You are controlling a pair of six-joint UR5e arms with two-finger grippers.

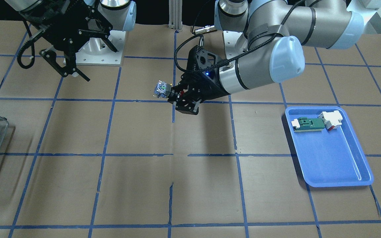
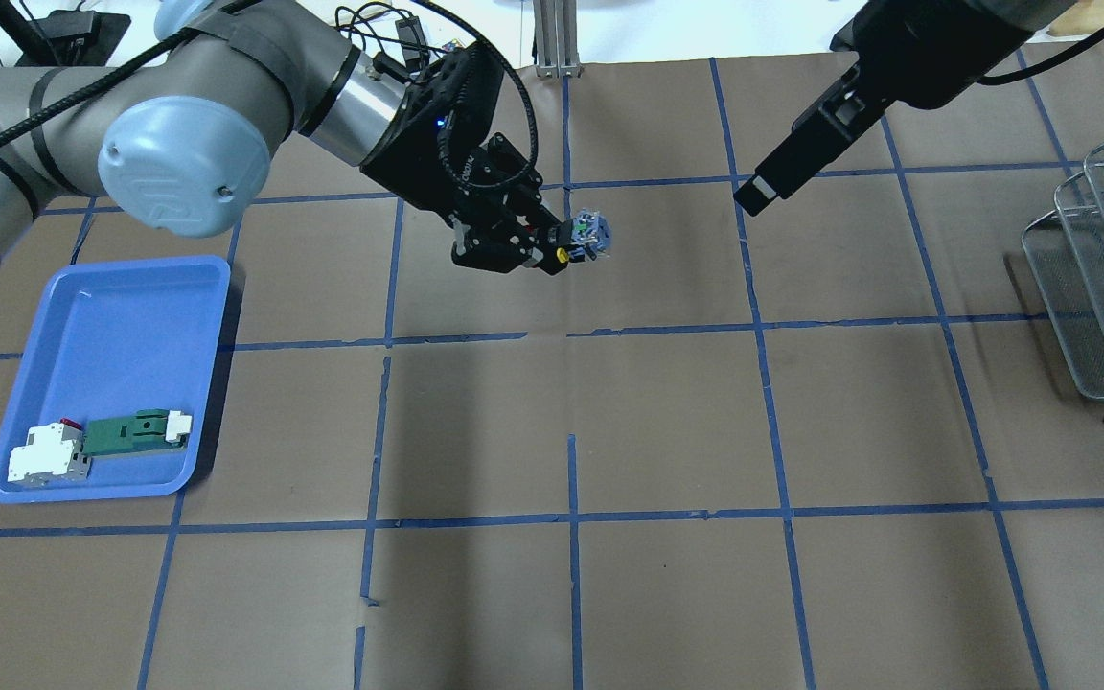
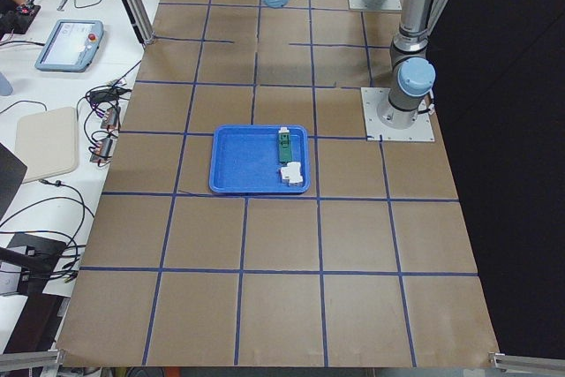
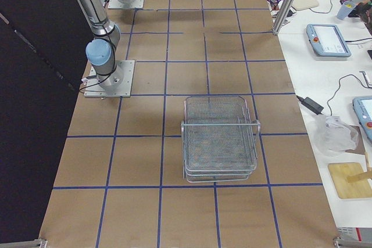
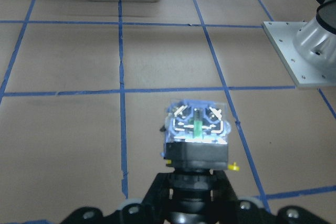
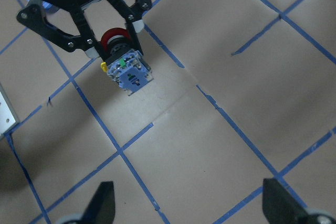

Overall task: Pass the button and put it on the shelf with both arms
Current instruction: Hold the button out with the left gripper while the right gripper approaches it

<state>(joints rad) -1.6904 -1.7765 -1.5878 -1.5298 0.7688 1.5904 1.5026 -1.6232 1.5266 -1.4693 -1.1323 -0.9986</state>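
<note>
Holding the button (image 6: 128,72) above the tabletop (image 6: 210,145): left gripper (image 6: 115,39). Red cap shows in right wrist view, hidden in left wrist view. Right gripper (image 1: 65,67) spread wide, empty.

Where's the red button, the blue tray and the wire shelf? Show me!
button (image 6: 130,74), right wrist view, on its clear rear block.
blue tray (image 2: 121,335), overhead view, on its bare floor.
shelf (image 4: 220,143), right-side view, on the top level's mesh.
</note>
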